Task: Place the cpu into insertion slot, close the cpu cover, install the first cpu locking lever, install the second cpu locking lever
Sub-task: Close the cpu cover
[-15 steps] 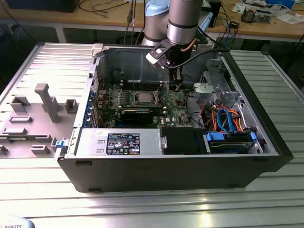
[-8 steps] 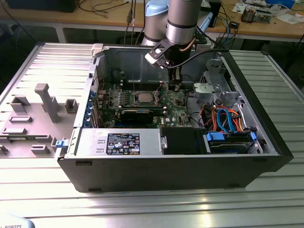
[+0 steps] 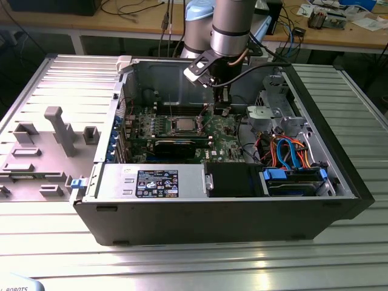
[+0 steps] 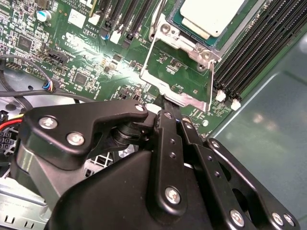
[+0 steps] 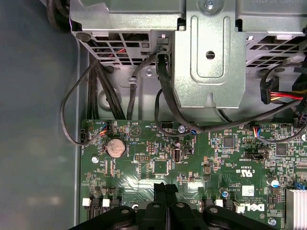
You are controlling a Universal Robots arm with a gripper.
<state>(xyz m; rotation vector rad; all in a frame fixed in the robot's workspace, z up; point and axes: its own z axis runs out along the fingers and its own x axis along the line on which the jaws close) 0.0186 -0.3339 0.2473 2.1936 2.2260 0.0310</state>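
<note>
The cpu [image 4: 211,17], a silvery square chip, lies in the insertion slot [image 4: 189,40] on the green board. In the exterior view the cpu [image 3: 183,125] sits mid-board. The cpu cover [image 4: 210,84], a silver frame with a square cut-out, is swung open away from the slot and lies out over the board towards my gripper. A thin lever rod [image 4: 155,21] stands beside the slot. My gripper [image 4: 164,101] is shut with nothing between its fingers, and its tip is just off the cover's free edge. The black fingers [image 5: 159,189] are pressed together above the board, to the exterior view's right of the slot, where my gripper [image 3: 221,111] hangs.
Black memory slots [image 4: 249,52] run beside the slot, with the case's grey wall [image 4: 268,134] behind them. A metal drive cage [image 5: 211,52] and black cables [image 5: 163,96] lie beyond the board's edge. A long black card [image 3: 176,144] crosses the board, and a power supply [image 3: 151,182] lies in front of it.
</note>
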